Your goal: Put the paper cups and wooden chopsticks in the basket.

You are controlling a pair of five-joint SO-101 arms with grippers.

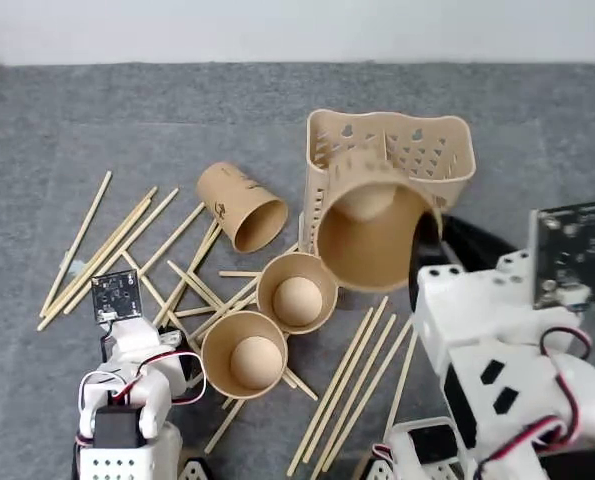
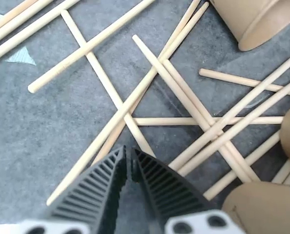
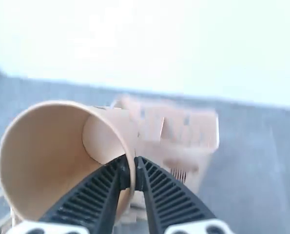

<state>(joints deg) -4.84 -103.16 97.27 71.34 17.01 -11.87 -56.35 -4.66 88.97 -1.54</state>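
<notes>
Where the paper cup covered the basket from above, its inside was hidden — two upright cups stood empty on the counter. Wrist views: the left gripper was closed, empty, over chopsticks; the right gripper pinched the cup's rim, basket blurred behind.

Grey felt-like tbl cover w/ sm. pale scrap, white wall at back.

Tan cups, scattered chopsticks beside basket

even, diffuse light fills the high view; chopsticks cast faint shadows. the wall along the top edge glares white.
</notes>
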